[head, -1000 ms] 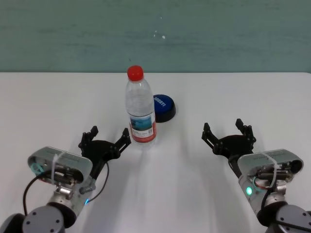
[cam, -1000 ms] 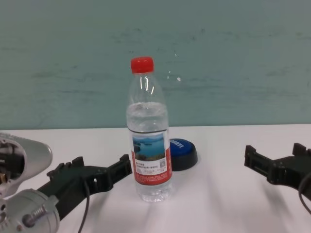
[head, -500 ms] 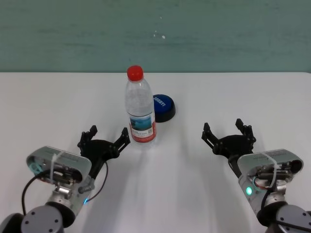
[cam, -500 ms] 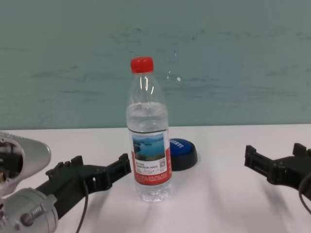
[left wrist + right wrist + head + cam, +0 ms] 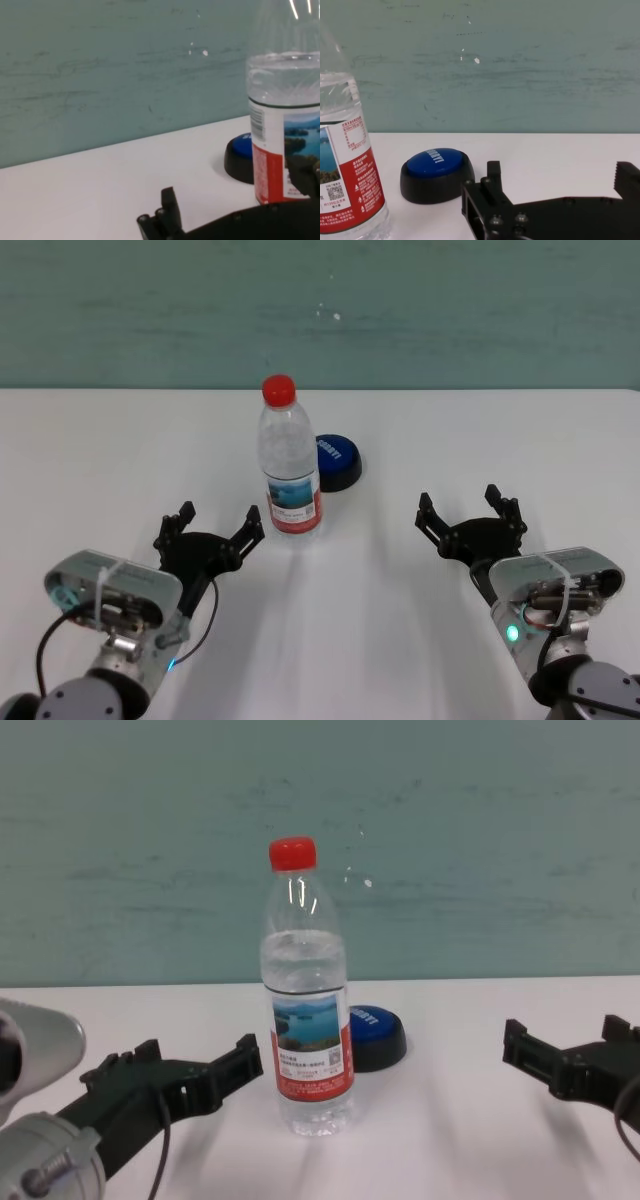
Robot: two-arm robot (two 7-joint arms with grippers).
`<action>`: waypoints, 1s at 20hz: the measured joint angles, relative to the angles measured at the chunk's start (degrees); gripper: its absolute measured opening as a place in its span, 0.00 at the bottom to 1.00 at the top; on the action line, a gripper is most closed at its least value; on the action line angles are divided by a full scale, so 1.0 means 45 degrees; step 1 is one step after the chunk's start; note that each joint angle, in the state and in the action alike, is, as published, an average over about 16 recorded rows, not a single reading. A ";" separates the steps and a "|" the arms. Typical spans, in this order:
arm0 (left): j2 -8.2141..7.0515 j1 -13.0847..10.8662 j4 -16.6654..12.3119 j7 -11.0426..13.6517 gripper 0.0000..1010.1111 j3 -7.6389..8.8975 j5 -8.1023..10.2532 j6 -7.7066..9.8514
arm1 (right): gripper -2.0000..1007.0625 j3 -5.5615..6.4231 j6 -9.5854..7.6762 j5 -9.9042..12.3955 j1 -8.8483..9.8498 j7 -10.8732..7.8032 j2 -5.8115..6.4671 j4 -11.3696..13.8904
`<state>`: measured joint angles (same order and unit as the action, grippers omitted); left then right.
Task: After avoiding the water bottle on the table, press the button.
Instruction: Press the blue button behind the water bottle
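Observation:
The water bottle (image 5: 288, 465) stands upright near the middle of the white table (image 5: 100, 450), red cap on top. The blue button (image 5: 337, 462) on its black base sits just behind it, to its right and close to it. My left gripper (image 5: 220, 517) is open and empty, low over the table just in front and left of the bottle, apart from it. My right gripper (image 5: 463, 508) is open and empty, well to the right of the bottle and nearer than the button. In the right wrist view the button (image 5: 437, 172) shows beside the bottle (image 5: 350, 170).
A teal wall (image 5: 450, 310) runs behind the table's far edge. Bare tabletop lies between my right gripper and the button (image 5: 375, 1038), and to the left of the bottle (image 5: 308, 1020).
My left gripper has drawn back toward me and slightly left, widening the gap to the bottle. The right arm, bottle and button have not moved.

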<state>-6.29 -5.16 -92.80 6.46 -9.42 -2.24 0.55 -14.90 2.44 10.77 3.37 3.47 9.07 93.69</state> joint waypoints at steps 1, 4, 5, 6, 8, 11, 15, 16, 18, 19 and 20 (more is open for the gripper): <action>-0.0001 -0.0082 -0.0086 -0.0018 0.99 0.0022 0.0005 -0.0006 | 1.00 0.0000 0.0000 0.0000 0.0000 0.0000 0.0000 0.0000; 0.0002 -0.0334 -0.0343 -0.0073 0.99 0.0099 0.0021 -0.0032 | 1.00 0.0000 0.0000 0.0000 0.0000 0.0000 0.0000 0.0000; 0.0005 -0.0418 -0.0428 -0.0091 0.99 0.0126 0.0027 -0.0040 | 1.00 0.0000 0.0000 0.0000 0.0000 0.0000 0.0000 0.0000; 0.0007 -0.0501 -0.0512 -0.0109 0.99 0.0153 0.0032 -0.0049 | 1.00 0.0000 0.0000 0.0000 0.0000 0.0000 0.0000 0.0000; 0.0015 -0.0664 -0.0672 -0.0143 0.99 0.0205 0.0043 -0.0073 | 1.00 0.0000 0.0000 0.0000 0.0000 0.0000 0.0000 0.0000; 0.0034 -0.0898 -0.0899 -0.0193 0.99 0.0275 0.0053 -0.0113 | 1.00 0.0000 0.0000 0.0000 0.0000 0.0000 0.0001 0.0000; 0.0070 -0.1178 -0.1172 -0.0246 0.99 0.0340 0.0050 -0.0172 | 1.00 0.0000 0.0000 0.0000 0.0000 0.0000 0.0001 0.0000; 0.0080 -0.1238 -0.1229 -0.0254 0.99 0.0348 0.0047 -0.0186 | 1.00 0.0000 0.0000 0.0000 0.0000 0.0000 0.0001 0.0000; 0.0103 -0.1353 -0.1334 -0.0269 0.99 0.0357 0.0038 -0.0215 | 1.00 0.0000 0.0000 0.0000 0.0000 0.0000 0.0001 0.0000; 0.0115 -0.1406 -0.1380 -0.0277 0.99 0.0358 0.0031 -0.0230 | 1.00 0.0000 0.0000 0.0000 0.0000 0.0000 0.0001 0.0000; 0.0127 -0.1459 -0.1425 -0.0285 0.99 0.0357 0.0024 -0.0246 | 1.00 0.0000 0.0000 0.0000 0.0000 0.0000 0.0001 0.0000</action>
<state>-5.72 -11.73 -99.22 5.18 -7.81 -2.14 -0.55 -14.90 2.44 10.77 3.37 3.47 9.07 93.69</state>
